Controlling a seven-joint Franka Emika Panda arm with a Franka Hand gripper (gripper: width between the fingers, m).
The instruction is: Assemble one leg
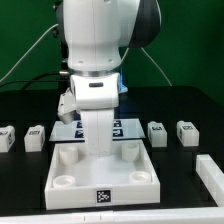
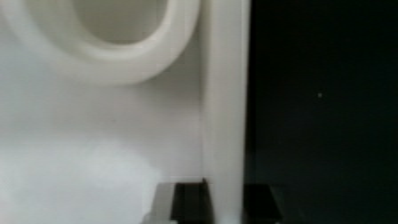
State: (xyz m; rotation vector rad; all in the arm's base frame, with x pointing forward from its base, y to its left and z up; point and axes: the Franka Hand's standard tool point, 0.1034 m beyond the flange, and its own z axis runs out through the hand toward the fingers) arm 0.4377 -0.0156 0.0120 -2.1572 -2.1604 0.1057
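Note:
Four small white legs with tags lie on the black table: two at the exterior view's left [image 1: 6,138] [image 1: 35,137] and two at its right [image 1: 157,131] [image 1: 187,131]. None is held. The large white tray-like piece [image 1: 70,185] with round corner sockets lies in front. My gripper [image 1: 98,146] reaches down at the tray's far wall. In the wrist view the two dark fingers [image 2: 191,205] straddle the tray's wall [image 2: 224,100], one inside and one outside, closed against it. My gripper [image 2: 228,196] is near a round socket [image 2: 116,25].
The marker board [image 1: 128,126] lies behind the tray, partly hidden by the arm. Another white part [image 1: 210,170] lies at the exterior view's right edge. A green backdrop stands behind the table.

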